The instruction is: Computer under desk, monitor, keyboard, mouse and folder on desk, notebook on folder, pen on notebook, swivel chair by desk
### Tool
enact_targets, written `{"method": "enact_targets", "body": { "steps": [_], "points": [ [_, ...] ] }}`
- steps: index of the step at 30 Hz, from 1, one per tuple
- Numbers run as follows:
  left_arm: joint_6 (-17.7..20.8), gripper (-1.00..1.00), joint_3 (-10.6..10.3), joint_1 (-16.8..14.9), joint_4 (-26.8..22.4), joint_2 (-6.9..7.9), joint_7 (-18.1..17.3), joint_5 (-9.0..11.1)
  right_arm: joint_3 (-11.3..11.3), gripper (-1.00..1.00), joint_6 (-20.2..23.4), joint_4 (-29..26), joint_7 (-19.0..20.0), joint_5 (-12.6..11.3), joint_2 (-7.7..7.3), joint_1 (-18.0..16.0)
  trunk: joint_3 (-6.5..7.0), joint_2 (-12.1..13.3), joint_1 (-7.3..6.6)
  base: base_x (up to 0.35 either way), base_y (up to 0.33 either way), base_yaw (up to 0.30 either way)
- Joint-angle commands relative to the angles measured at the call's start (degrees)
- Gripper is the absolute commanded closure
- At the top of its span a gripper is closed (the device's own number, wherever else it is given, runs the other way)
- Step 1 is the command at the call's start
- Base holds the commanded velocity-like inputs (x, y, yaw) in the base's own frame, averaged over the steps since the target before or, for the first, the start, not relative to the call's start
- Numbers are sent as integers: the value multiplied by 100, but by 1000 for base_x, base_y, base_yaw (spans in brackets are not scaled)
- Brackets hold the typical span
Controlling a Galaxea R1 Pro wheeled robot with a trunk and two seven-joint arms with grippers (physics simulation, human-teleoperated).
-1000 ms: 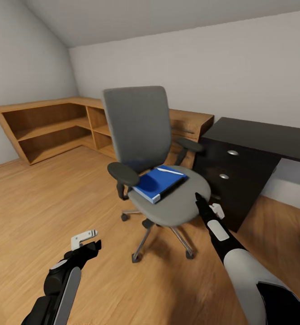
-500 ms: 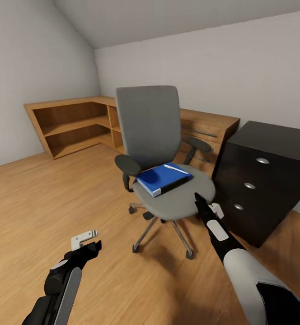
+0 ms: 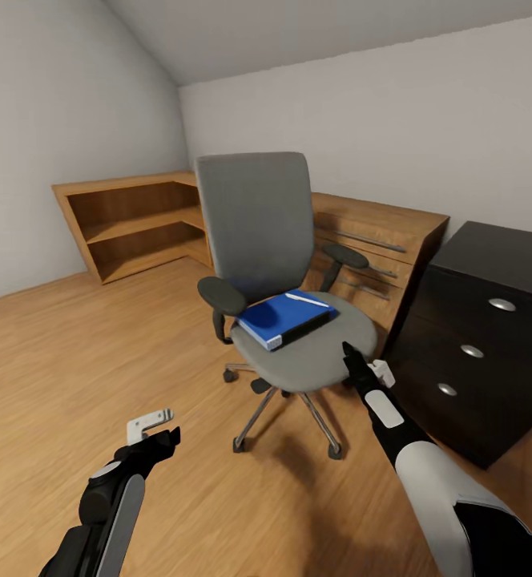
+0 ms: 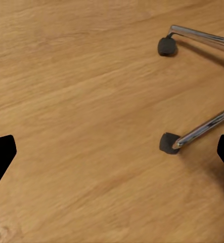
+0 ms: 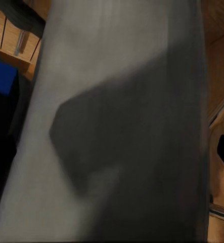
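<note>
The grey swivel chair (image 3: 258, 224) stands mid-room, facing me. On its seat lies the blue folder (image 3: 284, 318) with the white pen (image 3: 308, 299) on top. A dark sliver runs along the folder's right edge; I cannot tell whether it is the notebook. The black desk (image 3: 490, 264) with silver-knobbed drawers is at the right. My right gripper (image 3: 350, 354) is at the seat's front right rim, open, with the grey seat edge (image 5: 122, 121) between its fingers. My left gripper (image 3: 162, 427) hangs open over the floor, left of the chair's base (image 4: 168, 143). Computer, monitor, keyboard and mouse are out of view.
A light wooden drawer chest (image 3: 378, 240) stands behind the chair against the back wall. Low wooden shelves (image 3: 130, 220) run along the left corner under the sloped ceiling. The chair's chrome legs and casters (image 3: 286, 417) spread over the wooden floor.
The whole view has swung left, so shelves, chest and desk sit further right in the picture. The chair has stayed against my right gripper and turned slightly. Both arms keep their pose.
</note>
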Motion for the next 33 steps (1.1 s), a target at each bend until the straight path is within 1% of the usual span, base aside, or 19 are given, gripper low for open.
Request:
{"method": "enact_targets", "body": {
  "steps": [1, 3, 4, 6, 9, 14, 25, 33],
  "points": [
    [18, -100, 4, -3, -1, -3, 44, 61, -16, -100, -10, 8, 42, -61, 3, -4, -5, -2, -1, 13, 0, 51],
    [18, -100, -24, -3, 30, -3, 44, 61, -14, -100, -10, 7, 42, -61, 3, -4, -5, -2, -1, 12, 0, 145],
    [18, -100, -99, -4, 47, -3, 48, 61, -13, -100, -10, 7, 42, -61, 3, -5, -5, -2, -1, 199, 0, 204],
    [18, -100, -174, -4, 52, -3, 51, 61, -13, -100, -10, 7, 42, -61, 3, -4, -5, -2, -1, 262, 0, 206],
    [18, -100, -212, -3, 63, -1, 54, 61, -13, -100, -10, 4, 42, -61, 0, -4, -5, -2, -1, 303, 0, 167],
    [18, -100, -223, -3, 79, 5, 60, 62, -16, -100, -4, 6, 42, -61, 0, -4, -5, -2, -1, 262, 0, 69],
    [17, -100, -234, -3, 80, 4, 52, 53, -18, -100, -2, 4, 51, -61, -5, -4, -5, -2, -1, 300, 16, 1],
    [12, -100, -234, -3, 76, 6, 53, 52, -16, -100, -2, 7, 51, -61, -5, -4, -5, -2, -1, 70, 9, 0]
  ]
}}
